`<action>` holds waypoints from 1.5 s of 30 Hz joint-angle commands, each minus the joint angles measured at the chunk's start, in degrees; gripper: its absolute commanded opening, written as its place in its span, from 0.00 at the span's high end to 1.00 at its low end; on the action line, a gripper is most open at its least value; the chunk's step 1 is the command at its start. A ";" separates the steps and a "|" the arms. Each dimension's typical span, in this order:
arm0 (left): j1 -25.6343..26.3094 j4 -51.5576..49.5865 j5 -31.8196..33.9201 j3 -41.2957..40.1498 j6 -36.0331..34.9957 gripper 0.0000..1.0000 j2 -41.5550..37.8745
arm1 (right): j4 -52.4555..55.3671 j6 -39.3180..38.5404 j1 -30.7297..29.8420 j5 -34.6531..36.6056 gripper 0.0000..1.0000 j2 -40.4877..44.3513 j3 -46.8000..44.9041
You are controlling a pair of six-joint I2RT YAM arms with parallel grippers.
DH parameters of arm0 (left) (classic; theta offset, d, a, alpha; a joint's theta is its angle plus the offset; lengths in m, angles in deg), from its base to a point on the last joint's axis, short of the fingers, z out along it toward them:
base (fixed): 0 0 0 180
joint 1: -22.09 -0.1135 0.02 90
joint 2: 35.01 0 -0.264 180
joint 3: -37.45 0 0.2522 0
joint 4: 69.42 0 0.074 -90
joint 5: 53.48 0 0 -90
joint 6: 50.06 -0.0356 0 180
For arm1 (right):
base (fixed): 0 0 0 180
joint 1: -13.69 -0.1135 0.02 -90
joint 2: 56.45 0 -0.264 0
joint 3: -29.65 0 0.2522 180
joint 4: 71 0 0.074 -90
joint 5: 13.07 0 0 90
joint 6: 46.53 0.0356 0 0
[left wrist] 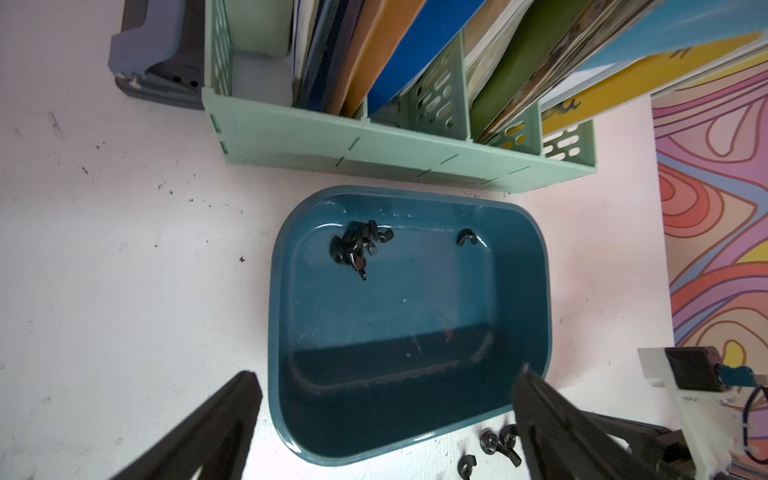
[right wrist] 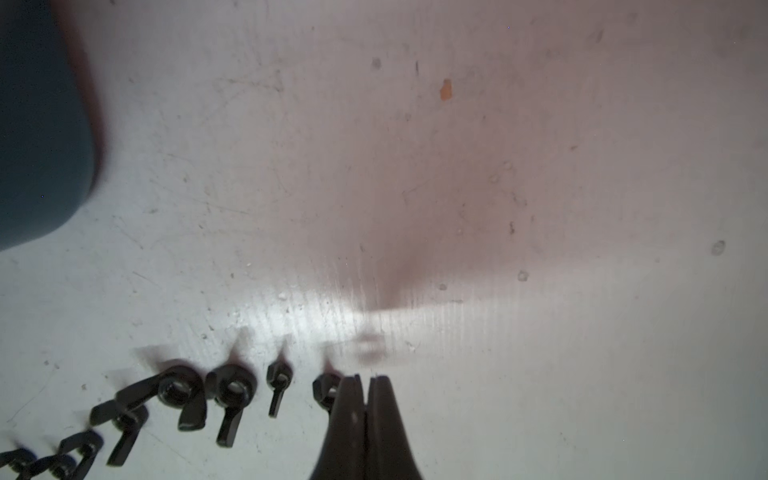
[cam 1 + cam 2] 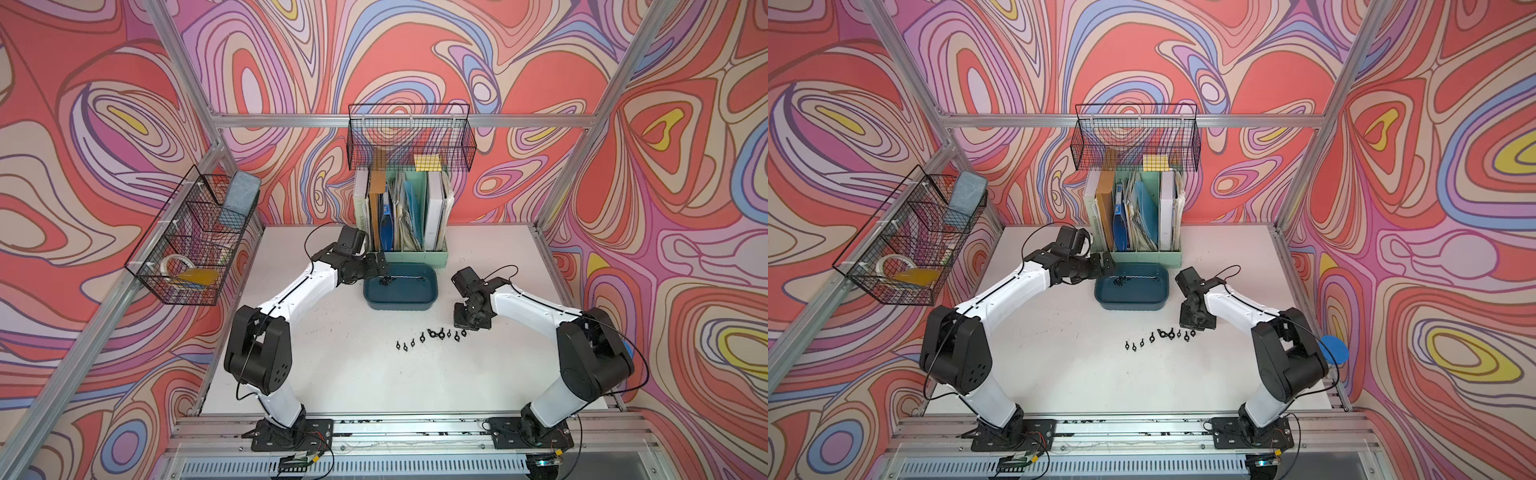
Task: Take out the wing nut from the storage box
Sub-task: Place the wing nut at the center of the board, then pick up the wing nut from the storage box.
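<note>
— Where does the storage box (image 3: pixel 401 304) sit?
— Upright and open: a shallow, dark teal tub. Black wing nuts (image 1: pixel 359 247) cluster at its ten o'clock, with a lone nut (image 1: pixel 467 237) at two.
— Any outside?
— A row of nuts (image 3: pixel 430 336) on the counter (image 3: pixel 332 374), at its five o'clock.

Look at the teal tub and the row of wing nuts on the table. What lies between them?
Only bare white table lies between the tub and the row of wing nuts, as both top views show.

Nothing can be read with certainty: a line of dark upright lettering runs down a pale spine (image 3: pixel 360 217) at the end of the mint-green file holder (image 3: pixel 436 258), too small in both top views to make out
</note>
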 commanded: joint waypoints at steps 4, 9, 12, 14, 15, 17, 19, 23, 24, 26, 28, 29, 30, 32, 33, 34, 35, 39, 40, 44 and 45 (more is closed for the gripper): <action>-1.09 -4.65 1.15 2.73 -0.86 0.01 0.12 | -3.01 -0.98 -0.30 0.18 1.00 -2.12 -1.48; -1.14 -3.53 -0.15 1.83 -0.92 0.01 -0.52 | -3.70 -1.00 -0.24 0.45 1.00 -3.01 -2.40; -1.21 -3.54 -0.37 1.83 -1.16 0.01 -0.48 | -3.48 -1.01 -0.29 0.71 1.00 -2.59 -3.05; -1.16 -3.70 -0.53 1.83 -1.21 0.01 -0.37 | -2.96 -1.14 -0.27 1.03 1.00 -2.41 -3.25; -1.20 -3.64 -0.72 1.71 -1.20 0.01 -0.39 | -2.98 -1.19 -0.27 0.99 1.00 -2.38 -3.41; -1.11 -3.33 -1.10 1.57 -1.21 0.01 -0.32 | -2.85 -1.20 -0.31 0.88 1.00 -2.42 -3.43; -1.18 -3.13 -1.47 1.48 -1.22 0.01 -0.31 | -3.04 -1.18 -0.26 0.62 1.00 -2.48 -3.43; -1.19 -3.15 -1.91 1.39 -1.66 0.01 -0.48 | -3.29 -1.03 -0.33 0.42 0.94 -2.41 -3.26; -1.22 -3.24 -2.05 1.39 -1.77 0.01 -0.48 | -3.26 -0.93 -0.29 0.36 0.92 -2.12 -3.18; -1.15 -3.25 -2.39 1.34 -1.94 0.01 -0.57 | -3.43 -0.92 -0.34 0.33 0.87 -1.25 -2.83; -1.20 -3.13 -2.81 1.39 -2.38 0.01 -0.49 | -3.21 -0.92 -0.27 0.37 0.79 -0.28 -2.11; -1.14 -3.24 -3.03 1.48 -2.59 0.01 -0.46 | -3.07 -0.92 -0.26 0.51 0.75 0.16 -1.67; -1.14 -3.37 -3.24 1.61 -2.96 0.01 -0.31 | -2.85 -0.93 -0.25 0.62 0.72 0.64 -1.15; -1.07 -3.50 -3.55 1.74 -3.62 0.03 -0.06 | -2.55 -1.05 -0.28 0.70 0.70 1.73 0.09; -1.09 -3.53 -3.71 1.83 -3.91 0.04 0.04 | -2.45 -1.15 -0.24 0.71 0.69 2.21 0.52; -1.07 -3.68 -3.91 1.98 -4.60 0.07 0.28 | -2.56 -1.13 -0.22 0.55 0.67 3.03 1.16; -1.05 -3.92 -3.96 2.17 -5.23 0.10 0.54 | -2.99 -1.26 -0.29 0.22 0.66 3.85 1.76; -0.59 -6.03 -2.67 3.85 -7.99 0.21 2.37 | -6.41 -2.64 -0.30 -3.56 0.51 7.11 3.54; -0.26 -6.99 -1.94 4.62 -8.80 0.24 3.04 | -7.37 -2.96 -0.29 -4.45 0.46 7.88 4.17; 1.06 -9.93 0.22 7.55 -11.42 0.33 6.21 | -10.16 -3.12 -0.24 -6.96 0.29 9.37 6.42; 1.45 -10.47 0.79 8.20 -11.84 0.34 6.94 | -10.86 -3.21 -0.29 -7.60 0.26 9.62 6.78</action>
